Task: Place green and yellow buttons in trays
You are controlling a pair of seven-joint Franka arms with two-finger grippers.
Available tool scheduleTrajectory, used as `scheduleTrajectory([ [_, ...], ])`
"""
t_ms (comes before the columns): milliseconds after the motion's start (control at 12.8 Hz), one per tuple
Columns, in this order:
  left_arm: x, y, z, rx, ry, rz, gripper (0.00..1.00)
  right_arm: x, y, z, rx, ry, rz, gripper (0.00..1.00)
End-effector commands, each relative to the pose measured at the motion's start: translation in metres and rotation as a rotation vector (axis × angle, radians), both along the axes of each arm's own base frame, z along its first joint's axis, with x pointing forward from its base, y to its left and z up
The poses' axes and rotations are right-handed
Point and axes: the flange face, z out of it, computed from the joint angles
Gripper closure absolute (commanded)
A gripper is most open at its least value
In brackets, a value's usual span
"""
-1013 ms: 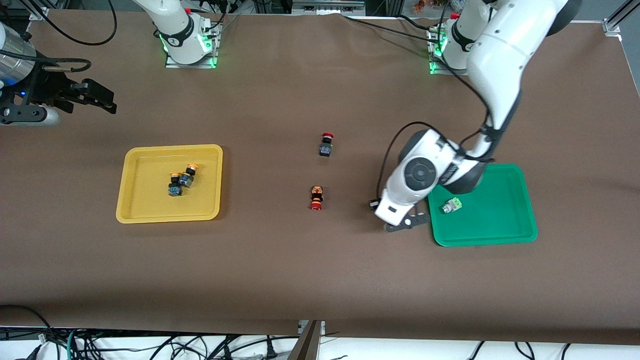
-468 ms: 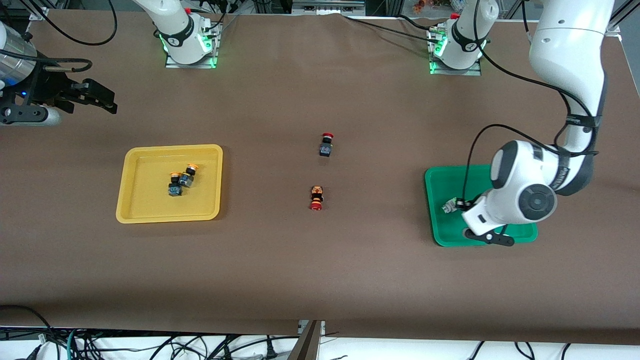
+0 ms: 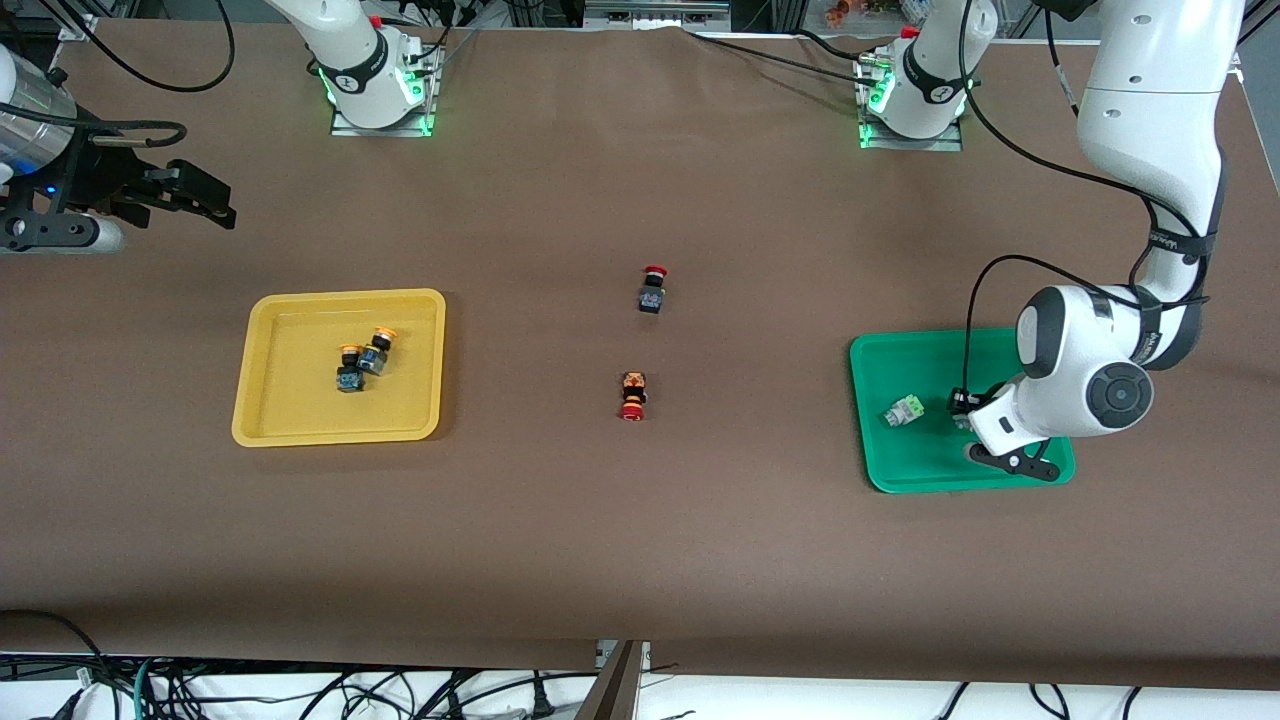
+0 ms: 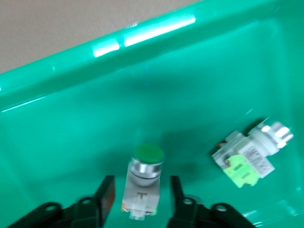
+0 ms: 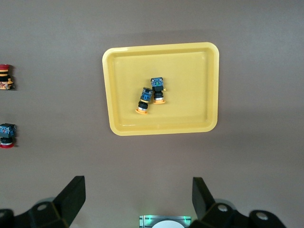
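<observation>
My left gripper [image 3: 962, 412] is low in the green tray [image 3: 905, 478], open. A whitish-grey button with a green top [image 4: 142, 179] stands between its fingers [image 4: 105, 199] with a gap on each side. In the front view my hand hides that button. A second green button [image 3: 902, 411] lies on its side in the same tray, also in the left wrist view [image 4: 249, 156]. Two orange-yellow capped buttons [image 3: 349, 370] [image 3: 378, 350] lie together in the yellow tray [image 3: 290, 430]. My right gripper [image 3: 215, 205] is open and empty, waiting over the right arm's end of the table.
Two black switches with red caps lie on the brown table mid-way between the trays, one [image 3: 652, 290] farther from the front camera, one [image 3: 632, 395] nearer. They also show in the right wrist view [image 5: 4, 77] [image 5: 6, 135], with the yellow tray [image 5: 118, 95].
My left arm swung from the table beside the green tray to over the tray, then a little more toward the left arm's end. The right arm has not moved.
</observation>
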Motion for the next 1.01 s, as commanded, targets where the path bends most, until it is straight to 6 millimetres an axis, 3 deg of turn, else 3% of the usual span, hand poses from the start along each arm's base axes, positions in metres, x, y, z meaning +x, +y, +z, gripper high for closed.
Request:
scheduleTrajectory([
  [0, 0.001, -0.015, 0.072, -0.033, -0.009, 0.119, 0.00, 0.001, -0.002, 0.005, -0.003, 0.006, 0.011, 0.01],
  [156, 0.012, -0.033, 0.128, -0.022, 0.019, 0.163, 0.00, 0.001, -0.002, 0.005, -0.003, 0.006, 0.011, 0.01],
  [312, 0.018, -0.030, 0.193, -0.018, 0.004, 0.188, 0.00, 0.001, -0.002, 0.005, -0.003, 0.006, 0.011, 0.01],
  [545, 0.003, -0.026, 0.286, -0.014, -0.124, 0.185, 0.00, 0.001, 0.000, 0.004, -0.003, 0.007, 0.013, 0.01],
  [701, -0.010, -0.021, 0.327, 0.029, -0.185, 0.175, 0.00, 0.001, 0.000, 0.004, -0.003, 0.007, 0.013, 0.01],
  [935, -0.043, -0.016, 0.368, 0.041, -0.139, 0.215, 0.00, 0.001, 0.000, 0.004, -0.003, 0.007, 0.013, 0.01],
])
